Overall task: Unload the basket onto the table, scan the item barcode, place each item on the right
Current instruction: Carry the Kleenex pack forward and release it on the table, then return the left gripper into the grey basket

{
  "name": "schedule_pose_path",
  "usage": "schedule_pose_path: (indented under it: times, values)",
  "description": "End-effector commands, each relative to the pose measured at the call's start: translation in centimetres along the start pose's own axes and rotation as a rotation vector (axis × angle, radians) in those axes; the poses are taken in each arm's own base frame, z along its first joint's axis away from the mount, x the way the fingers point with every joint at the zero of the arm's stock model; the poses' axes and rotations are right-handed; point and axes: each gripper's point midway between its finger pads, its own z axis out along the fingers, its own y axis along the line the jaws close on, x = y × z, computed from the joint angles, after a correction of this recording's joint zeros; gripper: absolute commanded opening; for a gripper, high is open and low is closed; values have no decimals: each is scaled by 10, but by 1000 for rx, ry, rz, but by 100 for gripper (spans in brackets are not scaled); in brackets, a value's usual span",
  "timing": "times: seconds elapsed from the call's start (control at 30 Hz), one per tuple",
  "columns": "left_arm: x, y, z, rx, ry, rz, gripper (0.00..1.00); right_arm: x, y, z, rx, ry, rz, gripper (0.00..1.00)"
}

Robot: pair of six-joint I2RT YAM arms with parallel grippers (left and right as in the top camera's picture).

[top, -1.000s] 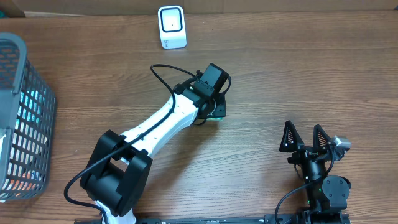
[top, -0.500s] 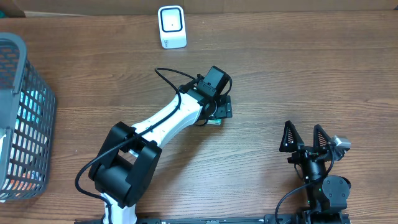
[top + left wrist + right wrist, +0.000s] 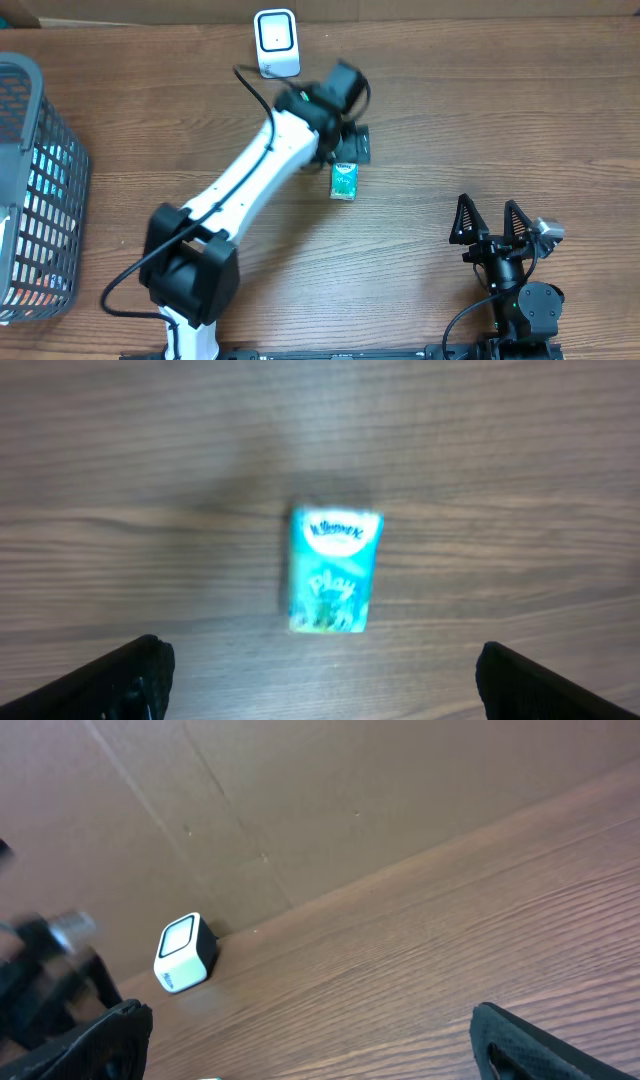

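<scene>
The item, a small teal tissue pack, lies flat on the wooden table, printed face up, with no barcode showing. My left gripper hovers just beyond it toward the scanner, open and empty. In the left wrist view the pack lies on the wood ahead of the wide-apart fingers of the left gripper, touching neither. The white scanner stands at the table's far edge, also visible as the scanner in the right wrist view. My right gripper rests open at the near right, nothing between its fingers.
A grey wire basket holding colourful items stands at the left edge. A brown cardboard wall runs behind the scanner. The left arm stretches diagonally across the table's middle.
My left gripper opened and let go of the tissue pack, which now lies on the table. The left arm swung back toward the scanner. The right arm has not moved.
</scene>
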Motion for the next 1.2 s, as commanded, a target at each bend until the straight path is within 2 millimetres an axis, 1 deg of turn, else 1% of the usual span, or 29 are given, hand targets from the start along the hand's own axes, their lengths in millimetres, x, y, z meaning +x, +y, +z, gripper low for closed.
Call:
schedule_pose_path:
  times: [0.0, 0.03, 0.07, 0.1, 0.13, 0.17, 0.2, 0.23, 0.33, 0.37, 0.43, 0.47, 0.53, 0.6, 0.63, 0.67, 0.7, 0.73, 0.77, 0.8, 0.87, 0.9, 0.97, 1.0, 1.03, 1.07, 1.1, 1.17]
  values:
    - [-45, 21, -64, -35, -130, -10, 100, 1, -2, 0, 3, -6, 0, 100]
    - [-56, 35, -92, -55, -172, -40, 100, 1, -2, 0, 3, -6, 0, 100]
    - [-61, 44, -110, -65, -200, -55, 100, 1, -2, 0, 3, -6, 0, 100]
    - [-65, 52, -123, -73, -223, -66, 100, 1, -2, 0, 3, -6, 0, 100]
    - [-70, 69, -149, -93, -266, -88, 100, 1, -2, 0, 3, -6, 0, 100]
    - [-72, 84, -168, -114, -298, -115, 100, 1, -2, 0, 3, -6, 0, 100]
    - [-72, 97, -180, -133, -318, -136, 100, 1, -2, 0, 3, -6, 0, 100]
    - [-70, 124, -203, -172, -356, -183, 99, 1, -2, 0, 3, -6, 0, 100]
    - [-60, 173, -235, -229, -390, -291, 100, 1, -2, 0, 3, -6, 0, 100]
    - [-53, 198, -248, -248, -401, -354, 100, 1, -2, 0, 3, -6, 0, 100]
    - [-42, 229, -265, -264, -417, -443, 99, 1, -2, 0, 3, -6, 0, 100]
    - [-36, 248, -276, -272, -432, -499, 99, 1, -2, 0, 3, -6, 0, 100]
    - [-28, 277, -292, -254, -464, -579, 100, 1, -2, 0, 3, -6, -1, 100]
    - [-25, 295, -302, -201, -492, -631, 100, 1, -2, 0, 3, -6, 0, 100]
    - [-27, 309, -309, -141, -518, -666, 100, 1, -2, 0, 3, -6, 0, 100]
    - [-26, 318, -313, -113, -533, -697, 100, 1, -2, 0, 3, -6, -1, 100]
    - [-25, 331, -316, -93, -546, -737, 100, 1, -2, 0, 3, -6, 0, 100]
    - [-20, 355, -322, -64, -570, -816, 100, 1, -2, 0, 3, -6, 0, 100]
    - [-17, 363, -324, -60, -578, -844, 100, 1, -2, 0, 3, -6, 0, 100]
    - [-9, 382, -328, -63, -591, -899, 100, 1, -2, 0, 3, -6, 0, 100]
    - [-1, 399, -332, -79, -602, -950, 100, 1, -2, 0, 3, -6, 0, 100]
    - [13, 421, -336, -112, -614, -1015, 100, 1, -2, 0, 3, -6, 0, 100]
    - [35, 450, -338, -181, -607, -1105, 100, 1, -2, 0, 3, -6, 0, 100]
    - [44, 459, -336, -215, -590, -1138, 100, 1, -2, 0, 3, -6, 0, 100]
    - [54, 471, -327, -259, -547, -1177, 99, 1, -2, 0, 3, -6, 0, 100]
    - [57, 475, -322, -271, -527, -1188, 98, 1, -2, 0, 3, -6, 0, 100]
    - [62, 480, -313, -290, -491, -1209, 97, 1, -2, 0, 3, -6, 0, 100]
    - [81, 493, -286, -351, -387, -1281, 96, 1, -2, 0, 3, -6, 0, 100]
